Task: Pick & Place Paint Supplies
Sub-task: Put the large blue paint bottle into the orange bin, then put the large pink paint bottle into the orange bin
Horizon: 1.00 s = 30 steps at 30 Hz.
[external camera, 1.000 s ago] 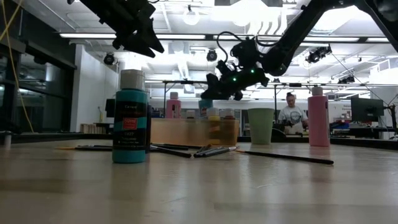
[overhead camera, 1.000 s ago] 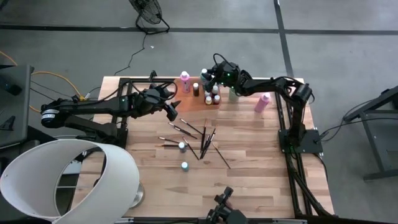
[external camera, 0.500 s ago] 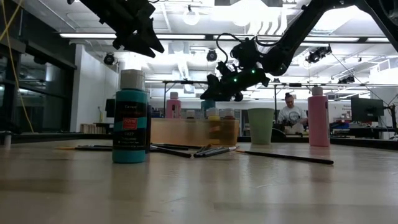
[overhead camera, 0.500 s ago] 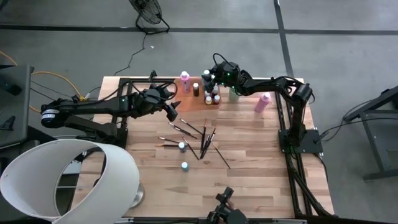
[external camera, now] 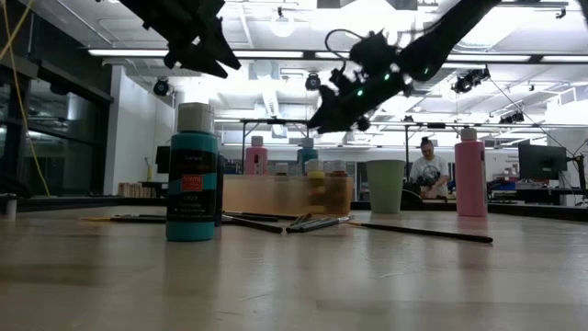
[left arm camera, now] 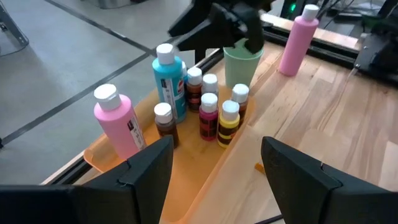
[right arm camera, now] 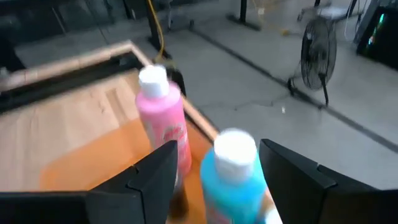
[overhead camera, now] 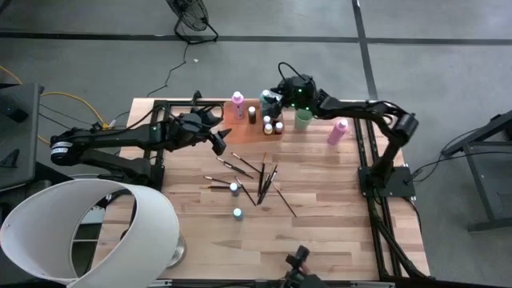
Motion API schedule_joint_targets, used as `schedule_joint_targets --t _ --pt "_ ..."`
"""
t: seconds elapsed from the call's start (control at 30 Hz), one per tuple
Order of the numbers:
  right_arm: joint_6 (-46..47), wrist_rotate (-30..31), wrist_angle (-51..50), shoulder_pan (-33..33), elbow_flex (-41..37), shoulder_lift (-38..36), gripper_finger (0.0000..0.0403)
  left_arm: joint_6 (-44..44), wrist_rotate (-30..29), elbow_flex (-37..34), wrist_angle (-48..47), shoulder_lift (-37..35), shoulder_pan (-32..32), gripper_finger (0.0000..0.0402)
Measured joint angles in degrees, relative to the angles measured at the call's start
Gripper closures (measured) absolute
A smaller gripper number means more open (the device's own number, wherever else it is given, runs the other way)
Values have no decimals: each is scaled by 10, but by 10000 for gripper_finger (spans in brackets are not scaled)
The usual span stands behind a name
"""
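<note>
Teal bottle [right arm camera: 235,176] stands beyond the right arm's spread fingers [right arm camera: 292,180].

White-capped paint bottles [left arm camera: 205,109] stand upright, clustered; dark paintbrushes [overhead camera: 260,178] lie scattered mid-table

Wooden plank tabletop [overhead camera: 320,200] carrying the supplies. At its far edge, near the middle, lies a translucent orange tray [overhead camera: 244,124] holding small bottles; a light green cup [overhead camera: 302,119] stands just beside the tray's right end, and a pink bottle [overhead camera: 338,131] stands farther right, near the right edge. Dark-handled paintbrushes [overhead camera: 264,181] lie scattered across the centre. Among them stands one dark bottle [overhead camera: 234,188]; a teal bottle [overhead camera: 238,214] stands apart, closer to the near edge.
</note>
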Motion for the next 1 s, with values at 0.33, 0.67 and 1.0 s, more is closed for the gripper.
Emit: schedule_joint_targets --t 0.33,0.67,1.0 --pt "-35 -31 -215 0 0 -157 184 15 0 0 -69 -62 0 163" --pt "72 -171 -482 36 0 -331 184 -54 3 0 -118 -108 0 163" --pt "192 -134 -666 79 0 -386 184 -106 50 0 -117 -110 0 163"
